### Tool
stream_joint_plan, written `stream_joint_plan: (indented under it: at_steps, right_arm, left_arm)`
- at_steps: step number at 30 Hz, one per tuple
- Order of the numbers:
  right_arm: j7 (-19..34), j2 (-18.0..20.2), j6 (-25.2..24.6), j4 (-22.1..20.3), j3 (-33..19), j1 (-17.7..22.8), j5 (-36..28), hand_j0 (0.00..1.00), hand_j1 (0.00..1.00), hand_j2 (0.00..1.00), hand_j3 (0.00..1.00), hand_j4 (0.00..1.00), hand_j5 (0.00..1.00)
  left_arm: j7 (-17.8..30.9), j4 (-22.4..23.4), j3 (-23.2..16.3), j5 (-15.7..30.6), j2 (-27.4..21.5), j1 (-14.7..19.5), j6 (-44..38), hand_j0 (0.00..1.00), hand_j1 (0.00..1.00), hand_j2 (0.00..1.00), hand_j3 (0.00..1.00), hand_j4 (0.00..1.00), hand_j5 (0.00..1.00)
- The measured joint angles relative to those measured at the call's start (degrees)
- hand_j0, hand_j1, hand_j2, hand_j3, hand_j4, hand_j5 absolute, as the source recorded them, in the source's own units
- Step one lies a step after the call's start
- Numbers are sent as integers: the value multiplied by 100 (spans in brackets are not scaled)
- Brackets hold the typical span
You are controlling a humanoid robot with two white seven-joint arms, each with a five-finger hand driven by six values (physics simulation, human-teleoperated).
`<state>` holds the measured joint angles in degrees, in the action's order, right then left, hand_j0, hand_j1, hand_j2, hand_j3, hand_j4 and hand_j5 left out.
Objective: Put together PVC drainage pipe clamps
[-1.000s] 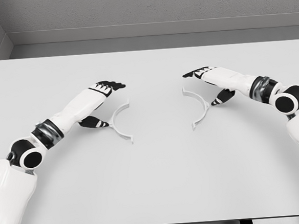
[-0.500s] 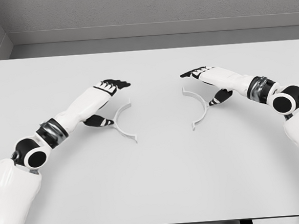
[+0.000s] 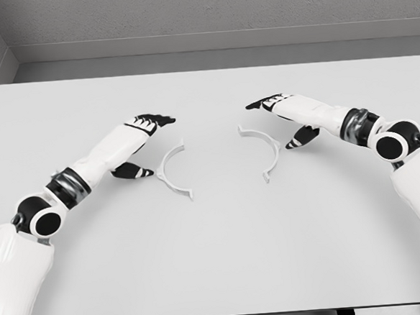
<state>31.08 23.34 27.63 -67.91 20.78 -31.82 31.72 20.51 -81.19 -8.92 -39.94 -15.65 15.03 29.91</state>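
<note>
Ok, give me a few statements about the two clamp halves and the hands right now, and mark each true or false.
1. The left clamp half and right clamp half are joined. False: a gap of bare table separates them.
2. Both halves lie flat on the table. True.
3. The left hand holds its half in the air. False: the half rests on the table.
4. The right hand is beside the right half. True.

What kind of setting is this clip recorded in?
Most likely a bare simulated test workspace, not a real workshop: a plain white table against flat grey walls, with only two white half-ring clamp pieces on it, the left hand and right hand beside them.
</note>
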Motion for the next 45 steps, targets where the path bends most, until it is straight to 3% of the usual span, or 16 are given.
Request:
stream_joint_plan:
  at_steps: [12, 22, 28, 45]
  right_arm:
    - [9, 35, -4, 63, 4, -158, 32, 100, 100, 100, 100, 100, 100]
    - [-12, -63, -11, 604, 24, -554, 153, 100, 100, 100, 100, 100, 100]
    - [-55, -225, -9, 874, 88, -589, 313, 100, 100, 100, 100, 100, 100]
    - [-44, -297, -1, 844, 220, -580, 313, 100, 100, 100, 100, 100, 100]
  left_arm:
    - [-1, 27, -155, -10, 91, 70, -7, 100, 100, 100, 100, 100, 100]
    - [0, 27, -315, -85, 288, 123, -69, 100, 100, 100, 100, 100, 100]
    - [0, 76, -362, -165, 379, 255, -90, 100, 100, 100, 100, 100, 100]
    - [0, 551, -339, -208, 414, 633, -197, 100, 100, 100, 100, 100, 100]
